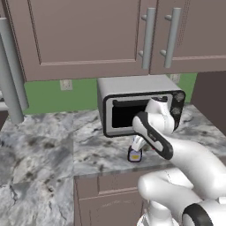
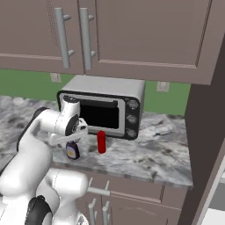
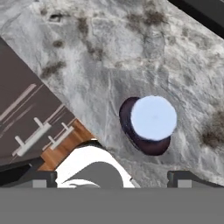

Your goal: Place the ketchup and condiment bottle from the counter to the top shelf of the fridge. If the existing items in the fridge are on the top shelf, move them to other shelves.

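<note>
Looks like it's on the pick-up step for the condiment bottle [image 3: 151, 124]: gripper [image 3: 111, 178] hangs right above it, jaws spread wide, nothing pinched. Bottle stands upright near the front edge of the countertop [image 2: 145, 154], just in front of the toaster oven [image 2: 105, 107]. Ketchup [image 2: 101, 142] is just beside it, apart, not touching. Next move imo: drop straight down w/ the jaws either side of the bottle, then close. Count: 1 condiment bottle, 1 ketchup, 1 oven.
</note>
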